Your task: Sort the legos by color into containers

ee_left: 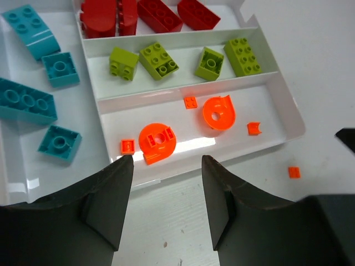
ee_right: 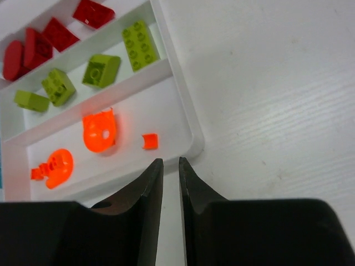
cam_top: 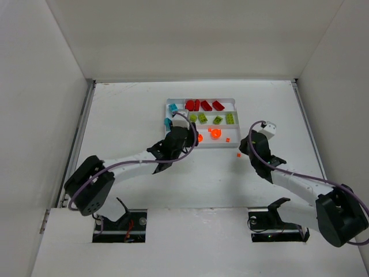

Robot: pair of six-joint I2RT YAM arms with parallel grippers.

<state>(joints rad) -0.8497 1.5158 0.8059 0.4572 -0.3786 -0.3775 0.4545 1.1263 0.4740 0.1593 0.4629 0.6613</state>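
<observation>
The white tray [cam_top: 235,115] holds red bricks [cam_top: 202,105] in its far long section, lime green bricks [cam_top: 213,119] in the middle one, orange pieces [cam_top: 215,134] in the near one and teal bricks [cam_top: 172,108] in the left cross section. My left gripper [ee_left: 166,166] is open and empty, well above the table just before the tray's near wall [ee_left: 294,119], facing a round orange piece [ee_left: 157,141]. One tiny orange brick [ee_left: 294,172] lies on the table outside the tray [cam_top: 238,154]. My right gripper [ee_right: 171,163] is shut to a thin slit, empty, near the tray's near right corner [ee_right: 188,122].
White walls enclose the table on the left, right and back. Both arms reach in from the near edge and converge at the tray's near side, the left gripper [cam_top: 193,138] and right gripper [cam_top: 244,148] a short distance apart.
</observation>
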